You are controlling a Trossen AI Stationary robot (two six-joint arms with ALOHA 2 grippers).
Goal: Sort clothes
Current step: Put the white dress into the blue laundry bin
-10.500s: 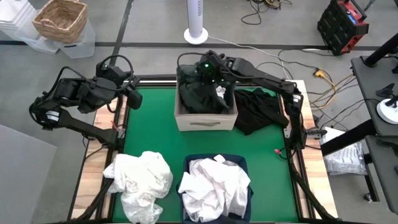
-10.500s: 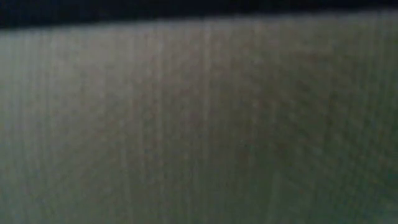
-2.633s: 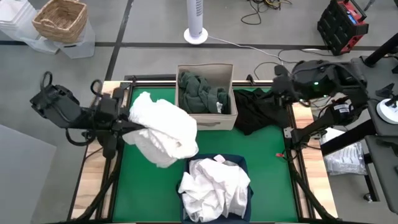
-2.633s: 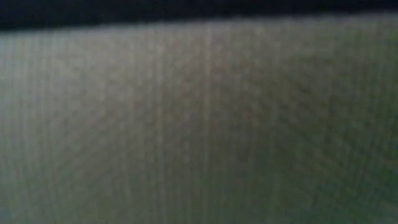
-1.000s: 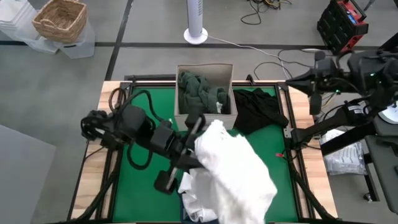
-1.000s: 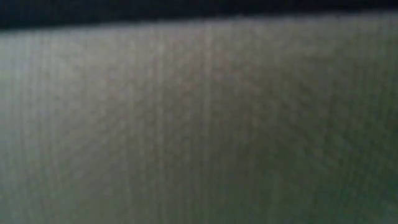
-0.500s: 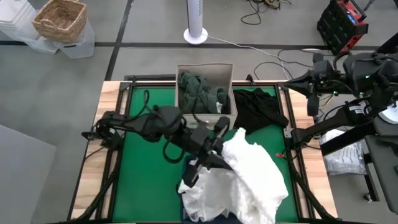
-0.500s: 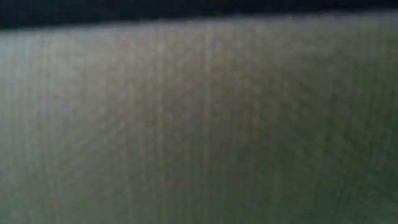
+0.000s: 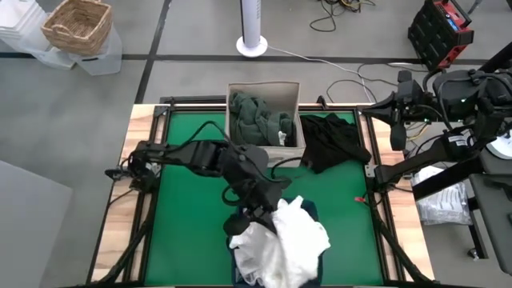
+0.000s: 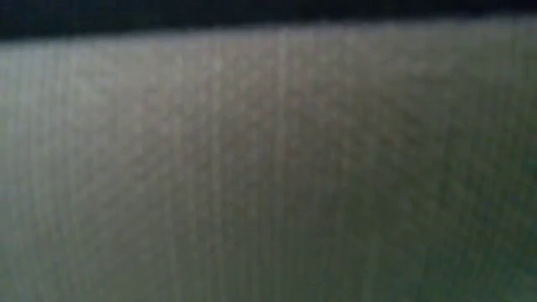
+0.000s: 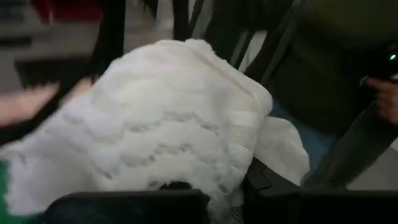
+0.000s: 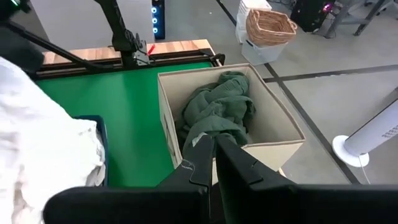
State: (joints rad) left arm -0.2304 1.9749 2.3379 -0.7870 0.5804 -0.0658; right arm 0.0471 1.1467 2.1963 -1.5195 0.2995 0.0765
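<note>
Clamped tight on the white garment (image 9: 298,232), my left gripper (image 9: 262,214) has swung it from the table's left side to just over the navy bin (image 9: 314,210); letting go finishes the whites. Black clothes (image 9: 330,140) remain out.

The left arm stretches from the table's left edge toward its near middle, its gripper (image 9: 260,214) pointed more sideways than down with fingers clamped together, while the right arm is drawn back off the table's far right corner, its gripper (image 9: 398,132) with both fingers (image 12: 214,155) pressed together.
</note>
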